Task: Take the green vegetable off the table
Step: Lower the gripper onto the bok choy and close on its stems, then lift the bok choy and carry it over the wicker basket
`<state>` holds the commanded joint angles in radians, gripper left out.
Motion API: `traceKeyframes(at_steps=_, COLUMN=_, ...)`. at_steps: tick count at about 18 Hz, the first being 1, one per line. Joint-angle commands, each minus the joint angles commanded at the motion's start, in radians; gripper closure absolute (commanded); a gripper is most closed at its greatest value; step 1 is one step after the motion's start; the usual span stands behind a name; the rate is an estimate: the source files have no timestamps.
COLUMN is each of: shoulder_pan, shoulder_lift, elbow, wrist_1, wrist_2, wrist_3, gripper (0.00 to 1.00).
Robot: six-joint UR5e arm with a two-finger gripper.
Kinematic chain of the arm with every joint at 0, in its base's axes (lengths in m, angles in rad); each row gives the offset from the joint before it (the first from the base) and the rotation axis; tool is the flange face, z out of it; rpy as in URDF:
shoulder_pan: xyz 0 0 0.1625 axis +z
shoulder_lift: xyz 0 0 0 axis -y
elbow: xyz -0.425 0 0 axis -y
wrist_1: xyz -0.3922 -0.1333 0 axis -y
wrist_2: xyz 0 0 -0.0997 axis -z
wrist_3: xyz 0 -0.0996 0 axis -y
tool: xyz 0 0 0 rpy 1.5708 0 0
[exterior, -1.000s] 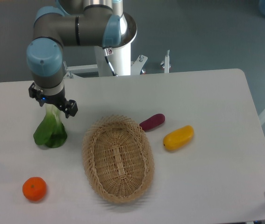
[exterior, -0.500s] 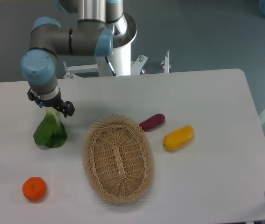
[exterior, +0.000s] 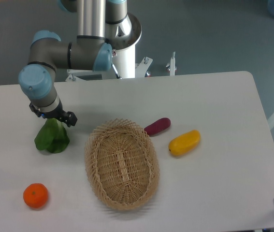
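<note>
Nearest the camera, an orange fruit (exterior: 35, 195) is noted at the front left of the table (exterior: 214, 193), well apart from everything else, and a wicker basket (exterior: 122, 164) is noted at the front centre, with nothing seen in it. Neither item is found to have shifted over the last second.

Further back on the left, the green vegetable (exterior: 52, 137) is found lying on the table, just left of the basket and not touching it. Its broad dark green leaves are seen spread toward the camera; the pale stalk end, visible a second ago below the wrist, is now only partly covered by the gripper (exterior: 53, 117).

The gripper has been lowered and drawn slightly toward the camera over that second, and it is now open just above the stalk end. The fingers are spread open, not yet closed on the stalk. The vegetable itself is not observed to have moved or lifted. It is judged that the grasp is being set and the lift is not yet begun.

Beyond the basket, a purple vegetable (exterior: 157, 126) and a yellow vegetable (exterior: 184, 142) are recorded, near each other, undisturbed.
</note>
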<state>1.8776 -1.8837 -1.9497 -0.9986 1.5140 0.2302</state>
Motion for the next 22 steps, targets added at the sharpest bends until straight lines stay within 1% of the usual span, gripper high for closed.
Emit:
traceKeyframes(at_steps=3, shoulder_pan=-0.006, shoulder_lift=0.0, elbow=0.0, wrist_1=0.0, wrist_2=0.002, wrist_3=-0.015, gripper=0.0)
traceKeyframes(at_steps=4, shoulder_pan=-0.006, shoulder_lift=0.0, elbow=0.0, wrist_1=0.0, wrist_2=0.002, wrist_3=-0.022, gripper=0.04)
traceKeyframes(at_steps=8, shoulder_pan=-0.008, shoulder_lift=0.0, elbow=0.0, wrist_1=-0.002, wrist_2=0.014, wrist_3=-0.063, gripper=0.3)
traceKeyframes(at_steps=9, shoulder_pan=-0.008, shoulder_lift=0.0, elbow=0.002, wrist_1=-0.002, wrist_2=0.024, wrist_3=-0.068, gripper=0.35)
traceKeyframes(at_steps=11, shoulder_pan=-0.014, shoulder_lift=0.0, elbow=0.002, wrist_1=-0.002, wrist_2=0.032, wrist_3=-0.074, gripper=0.42)
traceKeyframes(at_steps=13, shoulder_pan=-0.014, shoulder_lift=0.0, elbow=0.002, wrist_1=-0.003, wrist_2=0.034, wrist_3=-0.08, gripper=0.52)
traceKeyframes(at_steps=18, shoulder_pan=-0.015, shoulder_lift=0.011, elbow=0.011, wrist_1=-0.005, wrist_2=0.054, wrist_3=-0.103, gripper=0.83)
traceKeyframes(at_steps=19, shoulder_pan=-0.015, shoulder_lift=0.018, elbow=0.014, wrist_1=-0.006, wrist_2=0.052, wrist_3=-0.103, gripper=0.87)
traceKeyframes(at_steps=22, shoulder_pan=-0.015, shoulder_lift=0.055, elbow=0.021, wrist_1=-0.018, wrist_2=0.051, wrist_3=-0.101, gripper=0.87)
